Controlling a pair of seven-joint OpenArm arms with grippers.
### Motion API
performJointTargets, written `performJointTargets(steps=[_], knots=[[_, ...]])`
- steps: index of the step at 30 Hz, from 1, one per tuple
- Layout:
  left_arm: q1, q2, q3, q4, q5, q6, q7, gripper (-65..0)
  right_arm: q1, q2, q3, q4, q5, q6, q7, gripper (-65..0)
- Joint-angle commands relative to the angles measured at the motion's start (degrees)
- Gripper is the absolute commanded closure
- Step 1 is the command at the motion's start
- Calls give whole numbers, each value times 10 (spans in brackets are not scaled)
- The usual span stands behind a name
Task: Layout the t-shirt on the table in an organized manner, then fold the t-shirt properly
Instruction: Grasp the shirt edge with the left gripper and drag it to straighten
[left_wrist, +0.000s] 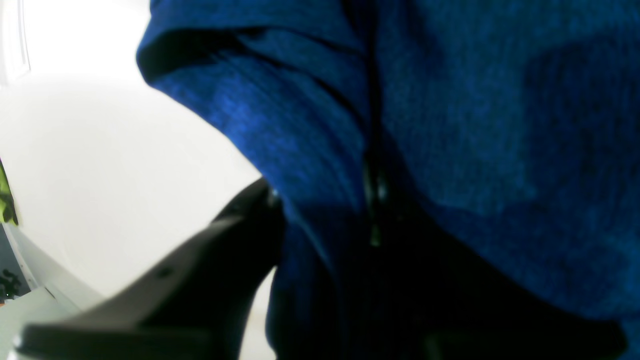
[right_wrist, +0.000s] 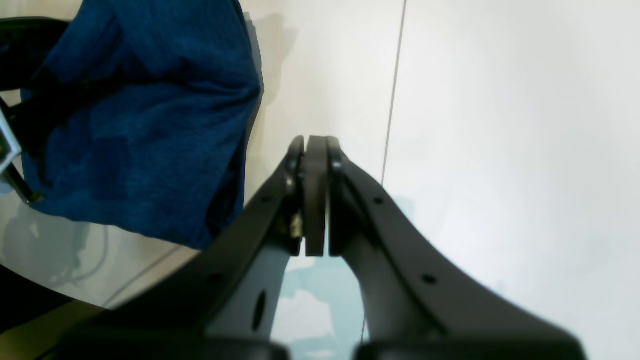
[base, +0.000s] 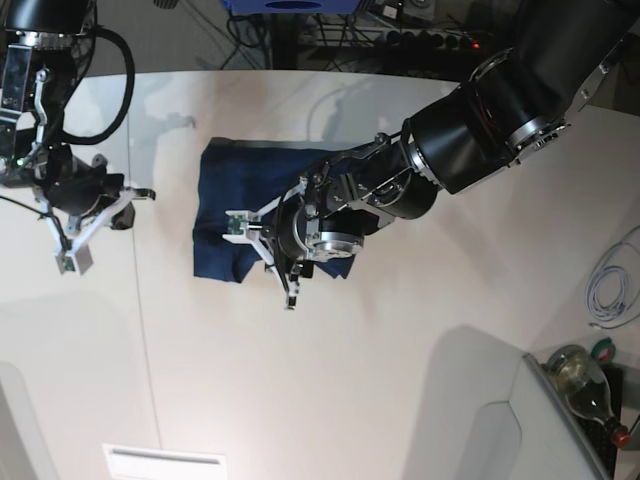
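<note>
While the t-shirt (base: 255, 215) lies compactly folded on the table (base: 350, 360) under the left pincer (base: 285, 270) — grip unclear — the clenched, empty right pincer (right_wrist: 316, 150) hangs aside; folding looks nearly finished.

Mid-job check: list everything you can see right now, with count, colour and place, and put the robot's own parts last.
t-shirt: one, dark navy, compactly folded mid-table.
table: one, white, thin dark seam.
cable: one, white, far right edge.
bottle: one, clear glass, red cap, lower right corner.
left end effector: one, black, over the shirt's near edge; grip unclear.
right end effector: one, black, shut, empty, above bare table beside the shirt.
</note>
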Motion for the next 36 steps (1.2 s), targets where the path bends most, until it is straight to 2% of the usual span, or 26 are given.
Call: performJointTargets(steps=[1, 4, 8, 9, 12, 14, 19, 21, 26, 27, 30, 36], knots=[[-12, 2, 1, 2, -6, -12, -1, -212, 7, 6, 3, 9, 8, 5, 10, -2], [-15, 3, 1, 2, -6, -12, 13, -272, 9, 6, 3, -7, 8, 5, 10, -2], [-22, 1, 1, 31, -11, -13, 32, -275, 9, 6, 2, -25, 8, 5, 11, -2], [-23, 0, 1, 44, -11, -19, 32, -275, 9, 6, 2, -27, 8, 5, 12, -2], [-23, -1, -4, 73, -9, -70, 39, -276, 11, 6, 2, -28, 8, 5, 12, -2], [-24, -1, -5, 90, -7, -94, 70, -276, 11, 6, 2, -28, 8, 5, 12, -2], [-25, -1, -3, 111, -6, -95, 92, -280, 12, 6, 2, -28, 8, 5, 12, -2], [-26, 0, -5, 112, -6, -95, 107, -323, 12, 6, 2, -28, 8, 5, 12, -2], [-37, 0, -5, 117, -8, -95, 119, -512, 12, 6, 2, -28, 8, 5, 12, -2], [-39, 0, -6, 118, -8, -95, 119, -522, 12, 6, 2, -28, 8, 5, 12, -2], [-39, -2, -19, 150, -7, -95, 120, -508, 12, 6, 2, -28, 8, 5, 12, -2], [-28, -12, -53, 240, -11, -96, 183, -474, 10, 6, 2, -27, 8, 5, 12, -2]])
